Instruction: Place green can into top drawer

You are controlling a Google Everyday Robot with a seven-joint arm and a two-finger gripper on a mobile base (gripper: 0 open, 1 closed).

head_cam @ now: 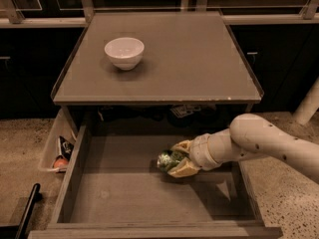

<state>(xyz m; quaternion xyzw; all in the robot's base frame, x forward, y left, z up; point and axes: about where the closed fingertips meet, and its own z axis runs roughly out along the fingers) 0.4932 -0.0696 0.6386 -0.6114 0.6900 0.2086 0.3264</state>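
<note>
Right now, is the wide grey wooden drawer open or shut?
Open: the wide grey wooden drawer is pulled out, its flat bottom showing. The claw is inside it, shut on the small green patterned can.

Dim, warm light from above; the gripper (175,163), clasping the green can (166,160) inside the top drawer (124,199), throws a soft shadow on its floor.

We see matt grey wood in the top drawer (134,198), where the smooth tan gripper (174,160) clasps the glossy green can (166,160).
</note>
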